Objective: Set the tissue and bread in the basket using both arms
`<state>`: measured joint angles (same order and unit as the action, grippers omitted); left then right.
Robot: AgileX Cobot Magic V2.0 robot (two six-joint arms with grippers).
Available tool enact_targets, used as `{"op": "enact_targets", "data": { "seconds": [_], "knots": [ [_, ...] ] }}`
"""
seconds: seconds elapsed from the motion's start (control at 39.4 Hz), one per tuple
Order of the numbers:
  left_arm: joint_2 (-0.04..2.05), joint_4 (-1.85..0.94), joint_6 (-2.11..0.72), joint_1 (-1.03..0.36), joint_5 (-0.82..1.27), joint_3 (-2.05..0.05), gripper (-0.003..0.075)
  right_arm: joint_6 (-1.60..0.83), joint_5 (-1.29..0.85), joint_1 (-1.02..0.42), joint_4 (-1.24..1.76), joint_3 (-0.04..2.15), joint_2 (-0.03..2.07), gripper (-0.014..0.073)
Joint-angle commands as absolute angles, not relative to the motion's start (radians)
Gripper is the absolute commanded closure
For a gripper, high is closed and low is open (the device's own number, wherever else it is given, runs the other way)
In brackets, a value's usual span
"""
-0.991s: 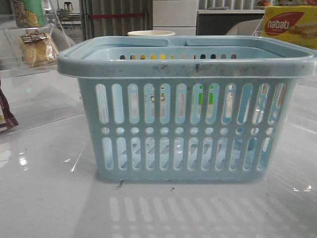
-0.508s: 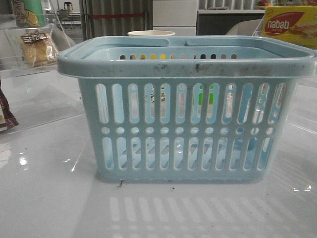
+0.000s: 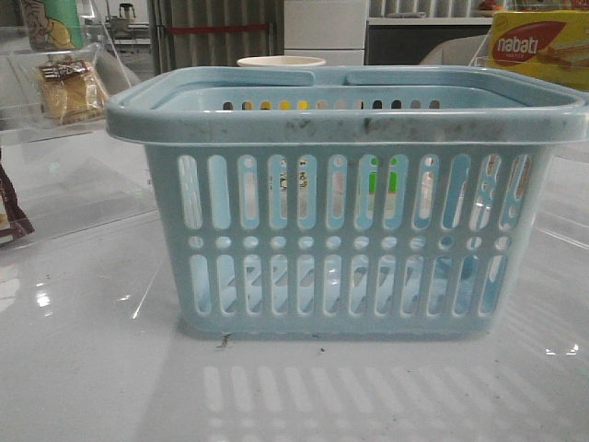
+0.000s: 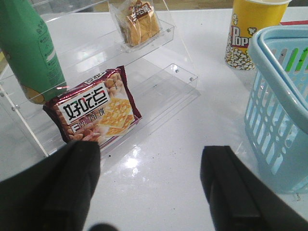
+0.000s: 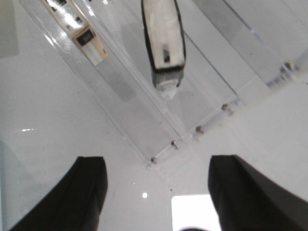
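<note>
Bright, even light — glare on table (image 3: 83, 368) (wrist fingers blurred)

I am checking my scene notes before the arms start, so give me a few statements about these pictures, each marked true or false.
1. The golden-tan bread in its clear plastic wrapper sits on the upper step of the clear acrylic shelf. True.
2. The left gripper is shut on the bread. False: its jaws stand open and empty, above the white table.
3. The yellow popcorn cup stands inside the pale blue slotted plastic basket. False: it stands on the table beside the basket.
4. The dark red cracker packet leans on the lower step of the shelf, below the bread. True.
5. The right gripper holds something. False: its jaws are open with nothing between them.
</note>
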<state>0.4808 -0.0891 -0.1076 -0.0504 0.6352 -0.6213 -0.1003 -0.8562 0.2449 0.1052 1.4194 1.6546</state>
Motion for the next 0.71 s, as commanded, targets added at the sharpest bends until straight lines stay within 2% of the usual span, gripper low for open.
{"op": "enact_targets", "data": {
  "seconds": [0.0, 0.33, 0.69],
  "knots": [
    [0.493, -0.097, -0.098, -0.054, 0.551, -0.651, 0.0214, -0.123, -0.826, 0.253, 0.119, 1.517, 1.682, 0.0042],
    [0.493, -0.097, -0.098, -0.054, 0.551, -0.651, 0.0214, -0.123, -0.686, 0.253, 0.119, 1.583, 1.785, 0.005],
    [0.493, -0.097, -0.098, -0.054, 0.551, -0.651, 0.0214, -0.123, -0.615, 0.253, 0.126, 1.583, 1.819, 0.0279]
  ]
}}
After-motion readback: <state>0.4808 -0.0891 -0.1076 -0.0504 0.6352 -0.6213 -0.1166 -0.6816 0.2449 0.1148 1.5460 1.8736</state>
